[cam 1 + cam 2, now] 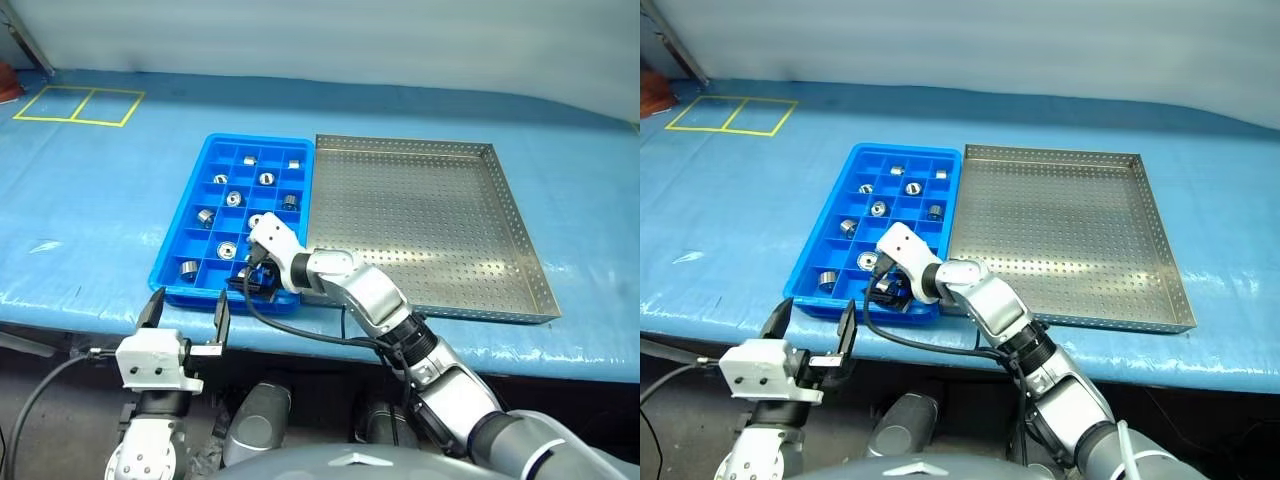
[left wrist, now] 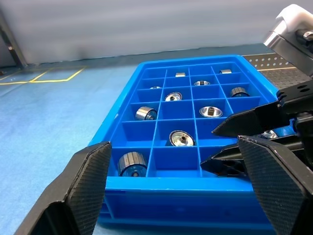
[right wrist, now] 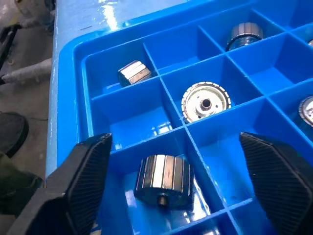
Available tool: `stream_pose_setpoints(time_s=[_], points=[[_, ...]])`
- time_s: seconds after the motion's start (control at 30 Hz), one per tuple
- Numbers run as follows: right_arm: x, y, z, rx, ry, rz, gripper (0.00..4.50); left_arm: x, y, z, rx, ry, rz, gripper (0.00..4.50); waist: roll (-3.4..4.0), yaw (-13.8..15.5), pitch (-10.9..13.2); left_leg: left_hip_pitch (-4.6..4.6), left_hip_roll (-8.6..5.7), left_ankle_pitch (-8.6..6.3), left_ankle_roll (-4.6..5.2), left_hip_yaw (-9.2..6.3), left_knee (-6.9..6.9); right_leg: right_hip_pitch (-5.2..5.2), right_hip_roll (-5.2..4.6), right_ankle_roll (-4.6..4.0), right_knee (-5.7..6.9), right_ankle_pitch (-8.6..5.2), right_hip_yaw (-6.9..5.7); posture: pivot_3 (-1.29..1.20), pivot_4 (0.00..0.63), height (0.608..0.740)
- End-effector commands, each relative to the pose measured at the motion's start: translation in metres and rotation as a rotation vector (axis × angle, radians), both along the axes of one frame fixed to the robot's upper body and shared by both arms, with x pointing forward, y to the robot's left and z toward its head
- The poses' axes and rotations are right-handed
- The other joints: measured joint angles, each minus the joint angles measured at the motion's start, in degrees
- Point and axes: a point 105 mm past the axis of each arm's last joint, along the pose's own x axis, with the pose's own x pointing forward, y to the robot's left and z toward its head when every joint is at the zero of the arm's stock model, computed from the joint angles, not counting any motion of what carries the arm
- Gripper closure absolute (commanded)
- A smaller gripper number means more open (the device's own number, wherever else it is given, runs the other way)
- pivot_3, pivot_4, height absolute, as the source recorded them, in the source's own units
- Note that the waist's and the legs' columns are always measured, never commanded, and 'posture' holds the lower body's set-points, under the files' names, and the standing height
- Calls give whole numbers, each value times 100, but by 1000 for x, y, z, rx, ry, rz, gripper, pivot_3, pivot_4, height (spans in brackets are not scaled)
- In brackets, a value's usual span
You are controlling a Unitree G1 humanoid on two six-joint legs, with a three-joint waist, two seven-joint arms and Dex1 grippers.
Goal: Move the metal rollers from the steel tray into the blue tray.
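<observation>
Metal rollers (image 1: 232, 198) sit scattered through the square compartments of the blue tray (image 1: 168, 271), one per cell, some upright with a flat silver face and dark centre hole showing, others on their sides showing ribbed, faceted flanks. The blue tray is glossy moulded plastic with thin dividing walls, and it lies on a blue table covering (image 1: 90, 220) that looks slightly wrinkled and shiny.

At far left on that covering, well apart from the trays, is a yellow taped rectangle (image 1: 80, 104) split in two.

Nearer, the left gripper (image 1: 187, 310) hangs just off the table's front edge, short of the blue tray's near-left corner, its two black textured fingers spread wide with nothing between them.

The right gripper (image 3: 171, 181) reaches in over the near end of the blue tray, its arm and a black cable (image 1: 300, 335) crossing the tray's near-right corner and hiding some cells there. Its fingers stand wide apart, touching nothing, and directly between them one ribbed roller (image 3: 163, 180) with a short stub axle lies on its side on a compartment floor.

To the right, touching the blue tray's long side, lies the steel tray (image 1: 520, 240): dull grey metal, perforated floor of regular small holes, low raised rim, no rollers on its visible floor.
</observation>
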Motion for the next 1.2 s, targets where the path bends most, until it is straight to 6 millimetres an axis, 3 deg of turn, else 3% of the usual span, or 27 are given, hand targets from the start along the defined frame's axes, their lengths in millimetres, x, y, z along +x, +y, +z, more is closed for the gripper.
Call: stream_pose_setpoints(time_s=[0.03,0.13,0.3,0.43,0.63,0.83,1.0,1.2], points=[[-4,-3,33,114,-43,2,13,6,-5,9,-3,-36,-51,0,1,-15,0,-1,0,0,0,0,1,-1,1,0,0,0,0,372,150,740],[1,-23,59,214,-96,-83,13,19,-11,15,7,-61,-131,0,2,-45,1,-1,5,0,0,-1,6,-1,5,1,5,1,-2,282,150,740],[13,-66,72,223,-254,-292,13,45,-16,20,40,-83,-227,0,4,-268,-6,1,5,0,-2,3,32,14,7,7,6,4,1,154,150,740],[19,-101,64,150,-346,-445,13,71,-13,19,50,-73,-231,0,4,-651,-8,4,5,3,-3,6,37,19,7,12,11,10,5,62,150,740],[15,-139,44,91,-336,-611,13,107,-9,14,53,-48,-176,0,4,-1233,-8,39,6,3,0,8,35,58,7,7,8,16,12,-32,150,740],[5,-151,31,58,-337,-712,13,120,-12,10,3,-38,-115,0,4,-1534,-8,87,7,-1,7,13,39,100,5,11,7,17,18,-65,150,740],[0,-148,27,126,-280,-752,13,117,-11,1,-28,-5,-86,0,4,-1621,-8,92,8,-1,7,13,41,102,6,11,12,17,20,-65,150,740],[7,-151,25,133,-289,-793,13,114,-6,-2,-22,4,-42,0,3,-1623,-8,91,7,-1,8,13,43,103,6,13,10,18,22,-39,150,740]])
